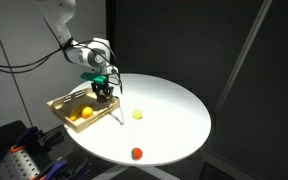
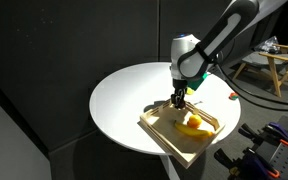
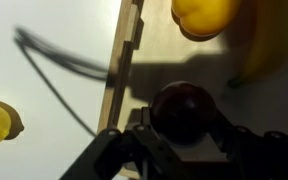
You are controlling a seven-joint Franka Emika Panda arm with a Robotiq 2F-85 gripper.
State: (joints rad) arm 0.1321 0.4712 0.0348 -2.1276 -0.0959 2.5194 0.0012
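Claw (image 3: 184,137) clasps dark red fruit (image 3: 182,105) between its fingers, over wooden tray (image 3: 124,70).

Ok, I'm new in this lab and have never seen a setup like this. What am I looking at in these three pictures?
It is a single robot arm with a two-fingered gripper at its end. Two pictures come from cameras standing outside the robot and show a round white table from different places. The third comes from a camera on the wrist, looking down past the fingers. At the table's edge sits a wooden tray with yellow fruit in it. On the bare table lie a small yellow fruit and a small red object. The gripper hangs over the tray, and the wrist view shows its fingers apparently closed on a dark red round fruit.
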